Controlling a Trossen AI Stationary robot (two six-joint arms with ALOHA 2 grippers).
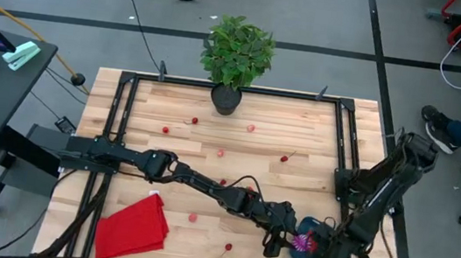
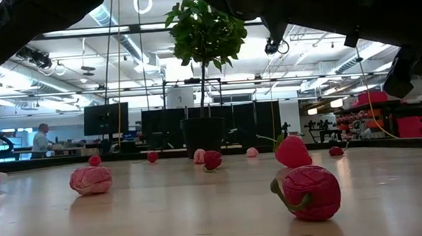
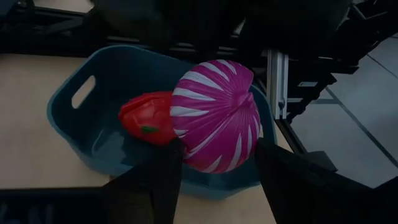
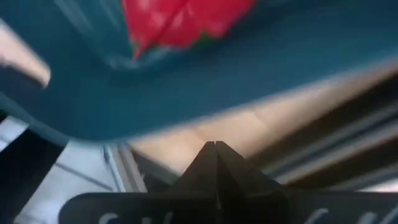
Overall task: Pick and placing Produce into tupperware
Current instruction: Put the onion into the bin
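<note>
left gripper: over the tub, fingers part open, clamped on either side of the striped piece
striped piece: purple-and-white round ball, held between the left fingers, hanging above the tub's inside, just beside the red piece
tupperware: teal tub with a handle slot, directly under the left gripper, at the table's near right corner; also seen in the high view
red piece: lying in the tub, touching or almost touching the striped piece, on the side toward the right gripper; whether they touch, cannot tell
right gripper: fingers pressed fully together, nothing between them; tip just outside the tub wall, low by the table edge
right arm: folded at the table's right side, reaching down to the tub
loose produce: small red and pink pieces scattered over the table, well apart from both grippers, most beyond the left arm toward the plant
near produce: red knobbly piece with green stem, close to the low camera
red cloth: flat on the table, near left, well behind the left gripper
potted plant: far table edge, centre
table: pale wood planks
</note>
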